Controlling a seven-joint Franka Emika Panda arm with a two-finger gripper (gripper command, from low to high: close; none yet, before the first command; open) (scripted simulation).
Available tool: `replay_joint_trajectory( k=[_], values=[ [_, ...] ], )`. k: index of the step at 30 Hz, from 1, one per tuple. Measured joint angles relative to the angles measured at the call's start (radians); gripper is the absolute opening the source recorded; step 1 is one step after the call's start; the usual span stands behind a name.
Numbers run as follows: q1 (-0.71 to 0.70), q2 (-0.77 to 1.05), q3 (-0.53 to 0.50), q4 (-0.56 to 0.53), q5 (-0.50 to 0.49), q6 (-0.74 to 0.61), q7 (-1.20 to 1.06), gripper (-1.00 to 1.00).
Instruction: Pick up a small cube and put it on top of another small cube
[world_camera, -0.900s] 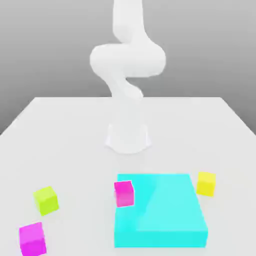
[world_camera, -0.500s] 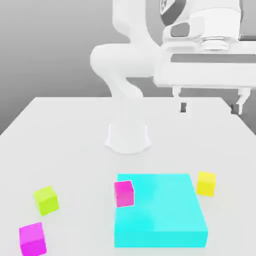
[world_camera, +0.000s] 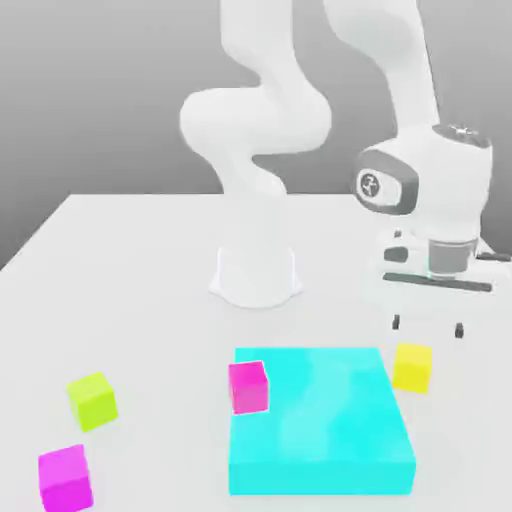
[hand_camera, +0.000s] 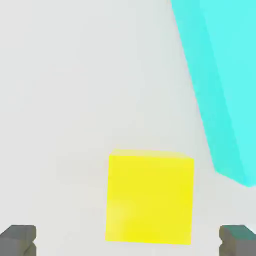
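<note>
Above the small yellow cube (world_camera: 411, 369), near the cyan block (world_camera: 320, 478) at two o'clock in the exterior view, poised with fingers (hand_camera: 18, 242) wide apart; apparently lining up the pick, so centre, lower, then close

You're looking at a very bright exterior view: the tabletop (world_camera: 150, 300) is washed out to near white, and the pale robot arm (world_camera: 256, 120) almost melts into it, with soft, faint shading. Behind, the backdrop (world_camera: 100, 100) grades from lighter grey high up to darker grey near the table's far edge. You get paler patches on the cyan block (world_camera: 315, 400), and its near side looks more saturated. In your hand view, the yellow cube (hand_camera: 149, 200) glows almost flat, with a slightly paler patch on its face.
</note>
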Motion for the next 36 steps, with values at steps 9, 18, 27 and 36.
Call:
replay_joint_trajectory(
  k=[9, 18, 27, 36],
  values=[
    [0.171, 0.144, -0.242, 0.040, -0.302, 0.093, 0.226, 0.00],
    [0.343, 0.233, -0.452, 0.059, -0.447, 0.158, 0.332, -1.00],
    [0.212, 0.159, -0.288, 0.043, -0.319, 0.108, 0.240, -1.00],
    [0.088, 0.012, -0.087, 0.003, -0.004, 0.013, 0.006, -1.00]
  ],
)
